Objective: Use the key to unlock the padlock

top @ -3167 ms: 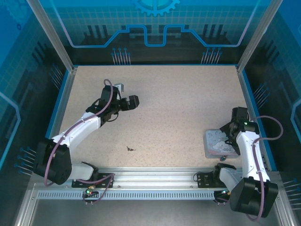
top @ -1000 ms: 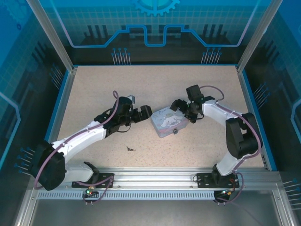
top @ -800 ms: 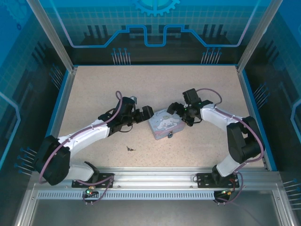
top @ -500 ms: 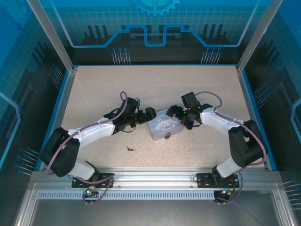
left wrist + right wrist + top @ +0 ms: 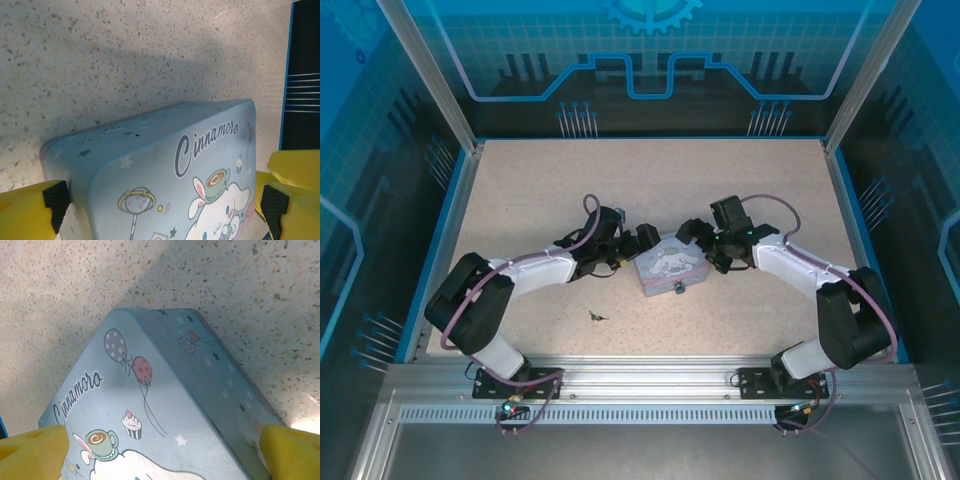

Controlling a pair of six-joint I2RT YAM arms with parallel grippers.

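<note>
The tin box point(image 5: 668, 265) blocks the middle of the table point(image 5: 520, 190). The left gripper point(image 5: 643, 240) and right gripper point(image 5: 694, 233) crowd its far side, each spread wide across one end. The padlock point(image 5: 678, 290) juts from the tin's near edge. The key point(image 5: 597, 316) lies well apart toward the front, with open surface around it and behind the arms.
</note>
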